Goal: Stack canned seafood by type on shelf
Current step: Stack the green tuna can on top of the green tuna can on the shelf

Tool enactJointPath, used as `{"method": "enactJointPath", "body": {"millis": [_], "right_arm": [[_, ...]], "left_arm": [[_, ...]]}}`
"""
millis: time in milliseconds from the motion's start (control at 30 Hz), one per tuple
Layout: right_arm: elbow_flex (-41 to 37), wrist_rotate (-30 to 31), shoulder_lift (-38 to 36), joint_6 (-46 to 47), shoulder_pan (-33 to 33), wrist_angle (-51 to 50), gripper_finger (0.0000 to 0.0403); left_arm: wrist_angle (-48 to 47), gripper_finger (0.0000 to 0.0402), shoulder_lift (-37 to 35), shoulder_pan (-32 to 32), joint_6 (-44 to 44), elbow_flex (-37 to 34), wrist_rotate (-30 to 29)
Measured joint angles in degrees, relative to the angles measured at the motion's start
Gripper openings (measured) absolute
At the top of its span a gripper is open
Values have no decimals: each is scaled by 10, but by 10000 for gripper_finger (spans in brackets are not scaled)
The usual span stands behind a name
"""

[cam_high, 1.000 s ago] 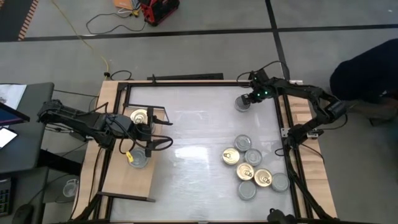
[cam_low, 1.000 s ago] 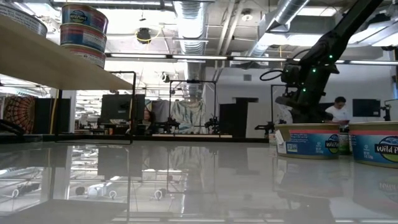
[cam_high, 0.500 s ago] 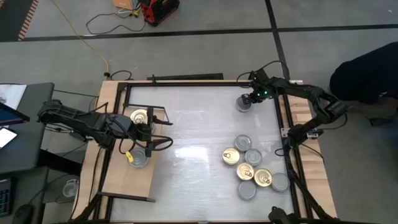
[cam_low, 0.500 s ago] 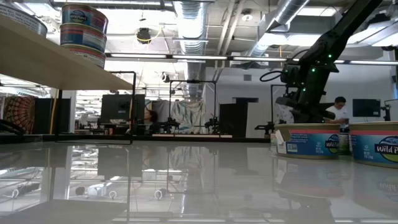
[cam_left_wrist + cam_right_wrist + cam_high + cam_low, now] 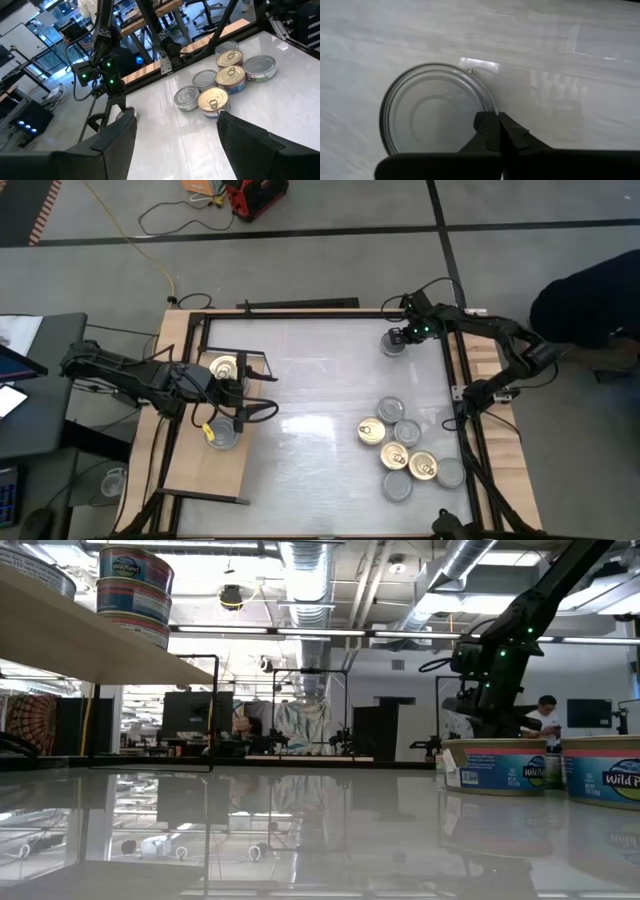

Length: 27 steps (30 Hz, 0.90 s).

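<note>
The white counter (image 5: 320,380) fills the high view, with the shelf (image 5: 205,470) along its left side. From above, two spots on the shelf carry canned seafood: a gold-topped tin (image 5: 225,367) and a silver-topped tin (image 5: 222,436). The low view, looking from beneath the board, shows the labelled sides of a stack of tins (image 5: 134,595) that the overhead camera flattens into one lid.

The left gripper (image 5: 240,398) hovers between those two shelf spots, its fingers (image 5: 117,137) spread wide around nothing. Past them, the left wrist view takes in the loose cluster of tins (image 5: 225,80) well away across the counter.

The right gripper (image 5: 497,131) sits at the far right corner, fingers pressed together at the rim of a lone silver tin (image 5: 435,107), not gripping it.
</note>
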Motion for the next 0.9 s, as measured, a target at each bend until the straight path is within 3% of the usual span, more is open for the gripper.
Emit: {"method": "enactJointPath", "body": {"millis": [567,900], "right_arm": [[23,2,0,16,-6,-69,25],[24,-7,-1,38,91,-79,25]], "left_arm": [[-13,263,0,0,-2,0,0],[-14,263,0,0,-4,0,0]]}}
